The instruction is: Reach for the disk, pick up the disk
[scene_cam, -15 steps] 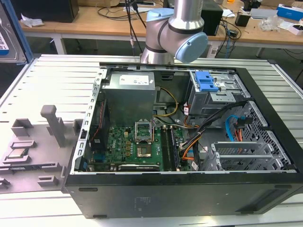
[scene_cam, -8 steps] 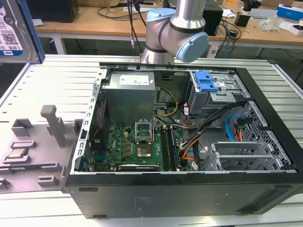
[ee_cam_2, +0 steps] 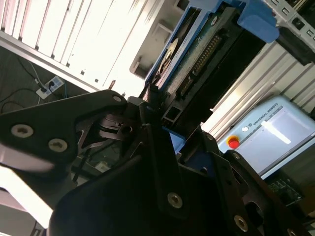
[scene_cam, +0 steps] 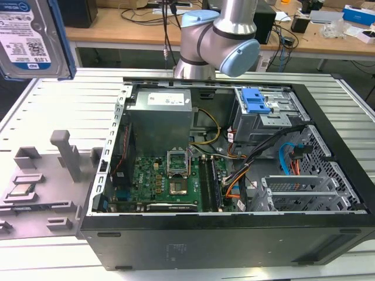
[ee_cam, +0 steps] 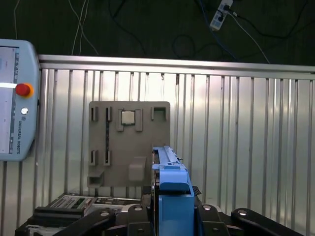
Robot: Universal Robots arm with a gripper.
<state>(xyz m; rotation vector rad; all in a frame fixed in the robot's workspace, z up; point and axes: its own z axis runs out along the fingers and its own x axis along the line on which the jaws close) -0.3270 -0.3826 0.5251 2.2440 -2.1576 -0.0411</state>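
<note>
disk [scene_cam: 32, 35] above fixture [scene_cam: 41, 202], both at exterior view's left of case [scene_cam: 222, 246]

disk [scene_cam: 29, 35] aloft, clr of PC case [scene_cam: 234, 249]

Arm [scene_cam: 220, 41] bent at the blue-capped joint, gripper [ee_cam: 172, 214] clamped on the disk [ee_cam: 167, 162], jaws squeezing in from both sides.

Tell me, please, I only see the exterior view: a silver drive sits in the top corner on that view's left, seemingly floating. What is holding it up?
Observer: In the first wrist view the hand is shut on the disk, gripping it edge-on by its blue frame.
Operator: And what is on its other face?
Observer: In the second wrist view, a green circuit board with a row of small contacts.
</note>
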